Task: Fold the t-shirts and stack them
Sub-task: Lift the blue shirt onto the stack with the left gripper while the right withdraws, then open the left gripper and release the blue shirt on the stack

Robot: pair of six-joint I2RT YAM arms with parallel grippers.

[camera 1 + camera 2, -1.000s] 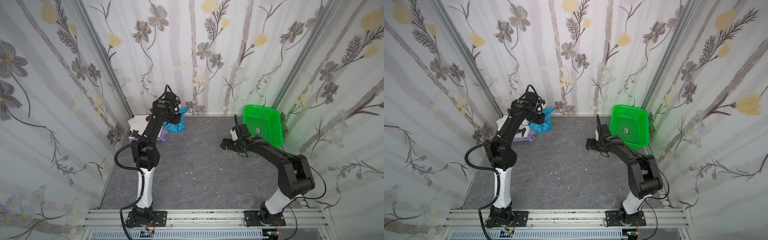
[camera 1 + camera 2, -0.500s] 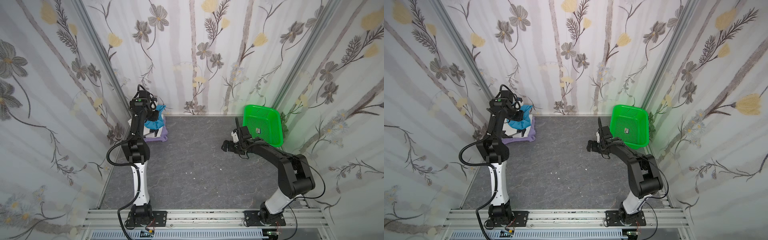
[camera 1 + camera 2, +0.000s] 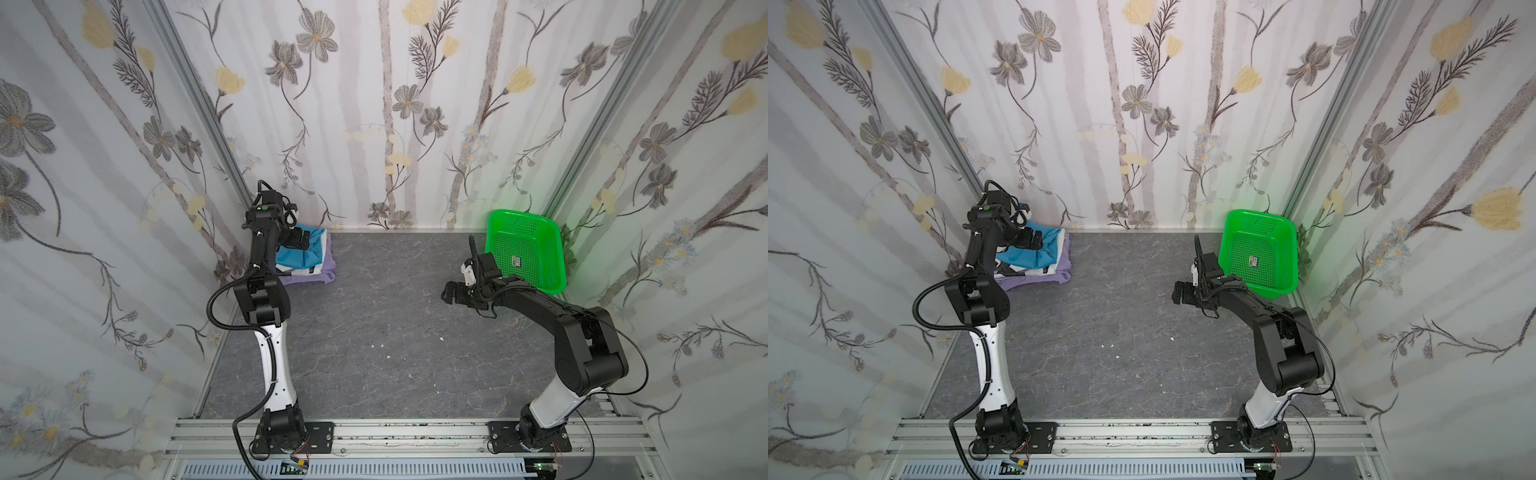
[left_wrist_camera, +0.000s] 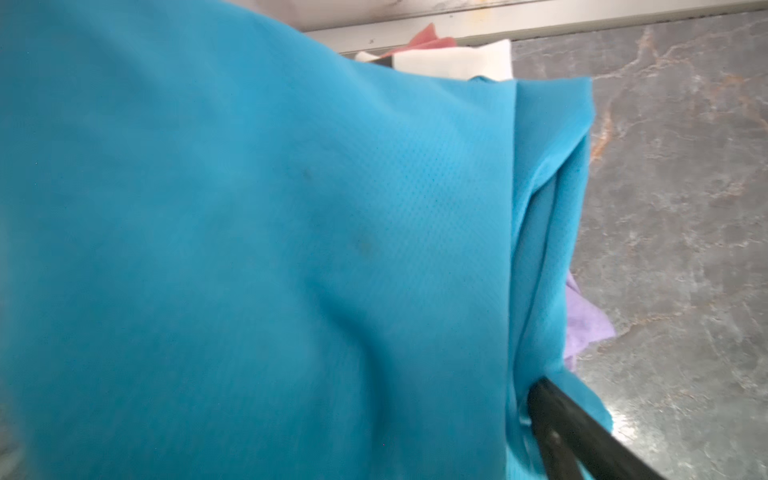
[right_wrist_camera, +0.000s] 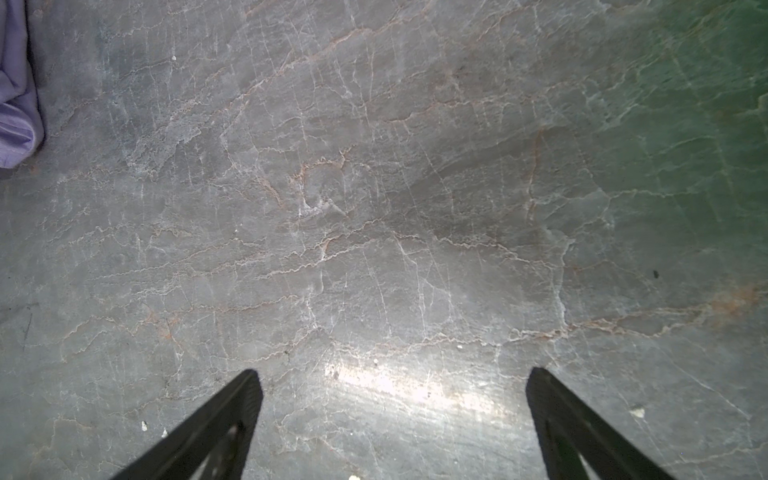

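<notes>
We count three t-shirts, one of each colour, piled in a single stack at 10 o'clock on the grey marbled table (image 3: 386, 332), tight in the far corner by the wall.

The teal t-shirt (image 3: 301, 259) lies on top. In the left wrist view it is a plain fine mesh knit, loosely folded, with rumpled layers along one edge. The white t-shirt (image 3: 322, 246) sits under it and shows only as a strip along the edges, with a dark mark and a reddish patch that we cannot read. The lavender t-shirt (image 3: 318, 277) is at the bottom, its edge sticking out toward 4 o'clock and touching the table.

There are two grippers. The left gripper (image 3: 304, 241) hangs over the stack right at the teal cloth. Only one of its fingers (image 4: 582, 436) shows, set far out to the side with cloth draped against it, so we read the jaws as parted and clamped on nothing. The right gripper (image 5: 392, 374) hovers at 2 o'clock over bare table, jaws wide apart and empty, well away from the stack.

One green basket (image 3: 534, 232) stands tilted at 2 o'clock behind that gripper, with one small label inside.
</notes>
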